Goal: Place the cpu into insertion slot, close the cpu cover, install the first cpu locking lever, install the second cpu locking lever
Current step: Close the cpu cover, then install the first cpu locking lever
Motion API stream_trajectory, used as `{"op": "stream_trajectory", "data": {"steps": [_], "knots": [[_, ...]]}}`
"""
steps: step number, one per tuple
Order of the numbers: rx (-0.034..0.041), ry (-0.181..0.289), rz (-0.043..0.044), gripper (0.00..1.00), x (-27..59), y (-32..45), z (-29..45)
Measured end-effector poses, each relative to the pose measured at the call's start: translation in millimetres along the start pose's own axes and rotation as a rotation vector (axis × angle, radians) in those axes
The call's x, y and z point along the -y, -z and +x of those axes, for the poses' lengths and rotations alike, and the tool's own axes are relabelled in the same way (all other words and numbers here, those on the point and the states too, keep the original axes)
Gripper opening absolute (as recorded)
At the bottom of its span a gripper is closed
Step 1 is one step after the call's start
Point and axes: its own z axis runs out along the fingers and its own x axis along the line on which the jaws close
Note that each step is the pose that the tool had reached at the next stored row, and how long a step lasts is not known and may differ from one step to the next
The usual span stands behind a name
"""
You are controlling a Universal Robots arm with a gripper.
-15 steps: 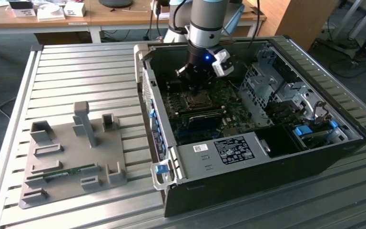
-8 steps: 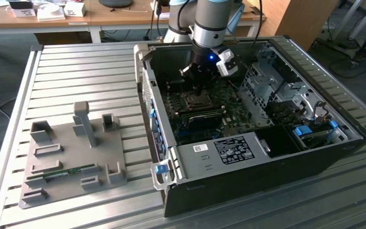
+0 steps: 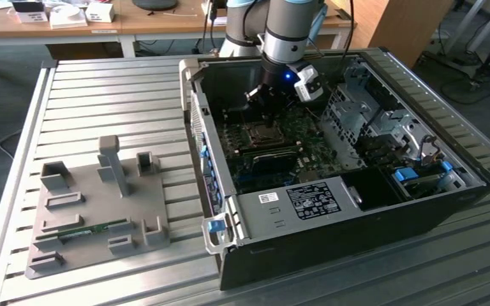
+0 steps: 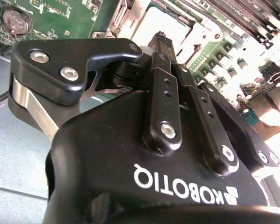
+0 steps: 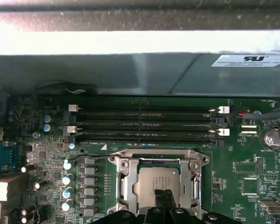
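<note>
Claw [image 4: 164, 41] fingers pressed together, nothing seen between them. Around it stands the open computer case [image 3: 339, 255], with the green board [image 5: 242, 163] below. Directly under the tips the metal cover frame [image 5: 125, 186] appears folded down, and the grey chip [image 5: 154, 179] is seated and shows through its window. Judgement: cover closing in hand. Press straight down on the frame's metal, not the chip, without sideways drag. Pose: arm [image 3: 292, 25] reaches steeply into the case, wrist pointing down at the board.

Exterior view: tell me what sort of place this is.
Probably a robotics lab or test workshop: a robot arm reaches into an open computer case lying on a ribbed metal table, a grey fixture plate sits beside it, and wooden desks stand behind.
</note>
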Motion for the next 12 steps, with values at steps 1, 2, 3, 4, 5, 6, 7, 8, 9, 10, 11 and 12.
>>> {"op": "stream_trajectory", "data": {"steps": [1, 2, 3, 4, 5, 6, 7, 8, 9, 10, 11, 12], "knots": [[0.0000, 0.000, 0.0000, 0.11, -0.1, 0.1, 0.0], [-0.0001, 0.000, 0.0001, 0.11, -0.1, 0.5, 0.0], [-0.0001, 0.000, 0.0001, 0.11, 0.0, 0.9, 0.0], [0.0001, 0.000, -0.0001, 0.11, -0.1, 1.1, -0.1], [0.0001, 0.000, -0.0001, 0.11, -0.1, 1.4, -0.1], [0.0001, 0.000, -0.0002, 0.11, -0.1, 1.5, -0.1], [0.0002, 0.000, -0.0002, 0.11, -0.1, 1.6, -0.1], [0.0000, 0.000, -0.0001, 0.11, -0.1, 2.8, -0.1], [0.0000, 0.000, 0.0000, 0.11, -0.1, 3.9, -0.1], [0.0000, 0.000, 0.0000, 0.11, -0.1, 4.0, -0.1], [0.0000, 0.000, -0.0001, 0.11, -0.1, 4.0, -0.1], [0.0000, 0.000, 0.0000, 0.11, -0.1, 4.0, -0.1]]}}
